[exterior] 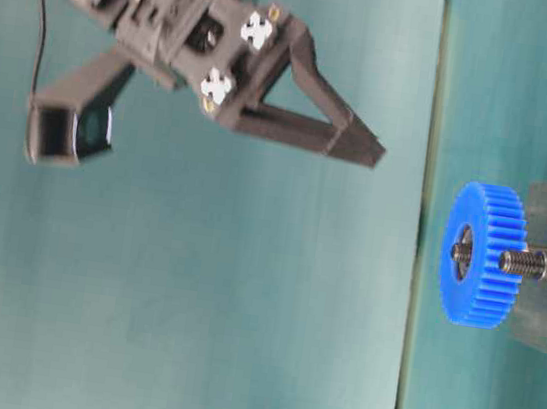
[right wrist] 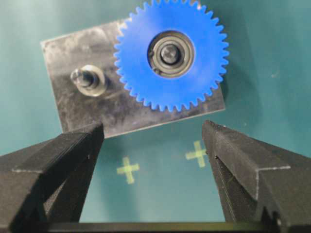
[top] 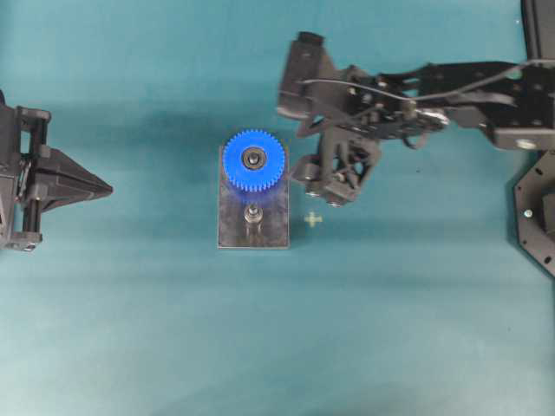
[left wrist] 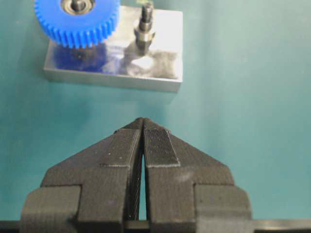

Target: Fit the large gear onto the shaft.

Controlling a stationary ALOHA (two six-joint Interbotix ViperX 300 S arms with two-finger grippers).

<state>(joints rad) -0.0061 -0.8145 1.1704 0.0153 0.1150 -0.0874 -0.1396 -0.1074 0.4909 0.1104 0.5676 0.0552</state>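
The large blue gear (top: 254,160) sits over one shaft on the far end of the grey plate (top: 234,227), and the peg's tip shows through its bearing hub (right wrist: 170,53). The second shaft (top: 253,214) stands bare on the plate's near half. My right gripper (top: 319,186) is open and empty. It hangs above the table just right of the plate, well clear of the gear (exterior: 484,254). My left gripper (top: 108,188) is shut and empty at the far left, pointing at the plate (left wrist: 116,73).
A small yellow-green cross mark (top: 313,219) lies on the teal table right of the plate; the right wrist view shows two such marks (right wrist: 128,169). A black arm base (top: 538,208) stands at the right edge.
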